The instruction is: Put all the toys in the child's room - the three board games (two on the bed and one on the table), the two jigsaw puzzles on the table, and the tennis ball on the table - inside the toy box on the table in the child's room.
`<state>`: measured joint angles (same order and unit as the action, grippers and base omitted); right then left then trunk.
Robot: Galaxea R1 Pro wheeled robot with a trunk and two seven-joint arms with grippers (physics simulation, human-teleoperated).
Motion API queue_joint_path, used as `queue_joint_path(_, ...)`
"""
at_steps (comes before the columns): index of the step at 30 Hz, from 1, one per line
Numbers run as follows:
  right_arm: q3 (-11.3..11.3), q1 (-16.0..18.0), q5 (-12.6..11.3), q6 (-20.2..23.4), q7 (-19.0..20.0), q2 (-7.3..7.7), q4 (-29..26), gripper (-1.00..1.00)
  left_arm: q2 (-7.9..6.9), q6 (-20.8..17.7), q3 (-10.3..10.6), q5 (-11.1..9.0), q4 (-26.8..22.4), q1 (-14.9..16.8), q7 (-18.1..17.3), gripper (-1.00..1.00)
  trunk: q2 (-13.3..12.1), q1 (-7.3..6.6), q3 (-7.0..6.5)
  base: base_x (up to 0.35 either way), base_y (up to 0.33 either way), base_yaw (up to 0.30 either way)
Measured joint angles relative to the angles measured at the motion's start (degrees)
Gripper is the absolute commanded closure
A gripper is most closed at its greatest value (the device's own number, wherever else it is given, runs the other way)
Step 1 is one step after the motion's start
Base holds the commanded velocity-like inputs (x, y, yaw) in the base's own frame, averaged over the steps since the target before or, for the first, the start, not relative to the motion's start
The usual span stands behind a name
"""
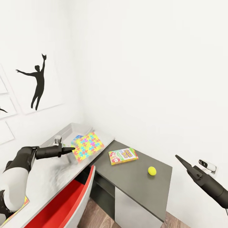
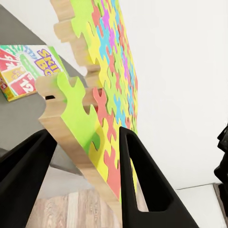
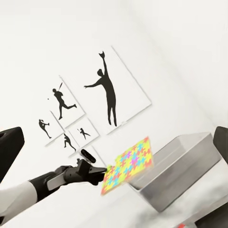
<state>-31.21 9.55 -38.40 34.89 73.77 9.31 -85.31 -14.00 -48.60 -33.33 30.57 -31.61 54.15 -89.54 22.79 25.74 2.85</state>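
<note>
My left gripper (image 1: 71,149) is shut on the edge of a jigsaw puzzle (image 1: 88,146), a jagged sheet in yellow, pink, blue and green. It holds the puzzle tilted in the air at the near end of the light-grey toy box (image 1: 74,129) on the white-grey table (image 1: 47,180). The left wrist view has the puzzle (image 2: 102,90) clamped between both black fingers (image 2: 142,185). Something blue (image 1: 77,138) lies in the box. A board game (image 1: 123,156) and the yellow tennis ball (image 1: 152,171) rest on the lower dark-grey unit. My right gripper (image 1: 178,157) hovers open to the right, its fingers (image 3: 9,147) wide apart.
A red-and-white chair (image 1: 71,198) is tucked under the table's edge. A coloured flat sheet (image 1: 15,209) peeks out beside my left arm on the table. Framed silhouette pictures (image 1: 38,82) hang on the white wall. A small white camera (image 1: 207,165) sits on my right wrist.
</note>
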Motion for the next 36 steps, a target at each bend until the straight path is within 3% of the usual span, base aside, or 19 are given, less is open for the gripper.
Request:
queue_joint_path(7,-0.02,0.00,0.02,0.01,-0.02,0.00,0.03,-1.00,0.04,-2.69,0.00,0.04,-3.13,0.00,0.01,1.00,0.00,-0.02,0.00,0.195,0.000,0.000)
queue_joint_path(23,-0.07,0.01,-0.01,-0.03,-0.01,0.00,-0.03,-1.00,0.35,-2.97,0.17,0.03,-4.24,0.00,0.02,1.00,0.00,-0.01,-0.01,0.148,-0.055,-0.002)
queue_joint_path(36,-0.07,-0.02,-0.08,0.01,-0.01,0.01,-0.19,-1.00,0.11,-2.93,0.34,0.03,-4.31,0.01,0.03,1.00,0.01,0.00,-0.86,0.032,0.024,-0.154)
